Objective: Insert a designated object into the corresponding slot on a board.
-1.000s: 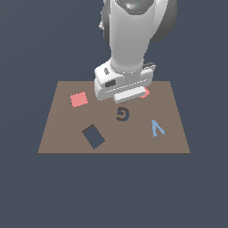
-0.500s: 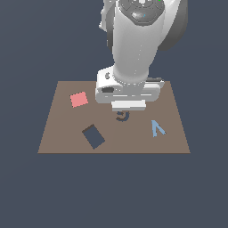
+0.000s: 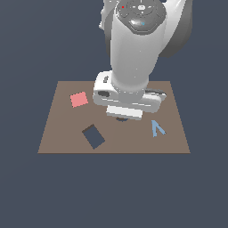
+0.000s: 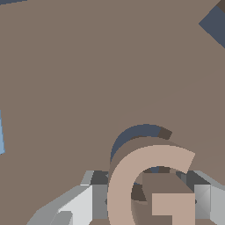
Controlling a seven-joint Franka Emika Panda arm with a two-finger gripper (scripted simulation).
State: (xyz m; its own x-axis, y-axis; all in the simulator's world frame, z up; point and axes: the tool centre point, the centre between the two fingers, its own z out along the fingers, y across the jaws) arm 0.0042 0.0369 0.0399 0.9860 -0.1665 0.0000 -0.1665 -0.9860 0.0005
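Note:
The designated object (image 4: 127, 176) is a tan G-shaped piece, held between my gripper's (image 4: 145, 204) grey fingers (image 4: 79, 204). It hangs right over the slot (image 4: 132, 134), whose dark curved edge shows just beyond the piece. I cannot tell whether the piece touches the board (image 4: 66, 66). In the exterior view my gripper (image 3: 123, 116) sits low over the middle of the board (image 3: 58, 133). The hand hides the piece and nearly all of the slot (image 3: 121, 119).
A pink square (image 3: 79, 99) lies at the board's back, on the exterior view's left. A dark blue rectangular recess (image 3: 93, 136) is in front of it. A light blue V (image 3: 156, 128) lies on the exterior view's right of the gripper.
The arm has moved forward and down over the G slot, which showed openly a second ago. The hand now covers it and the pink shape behind it.

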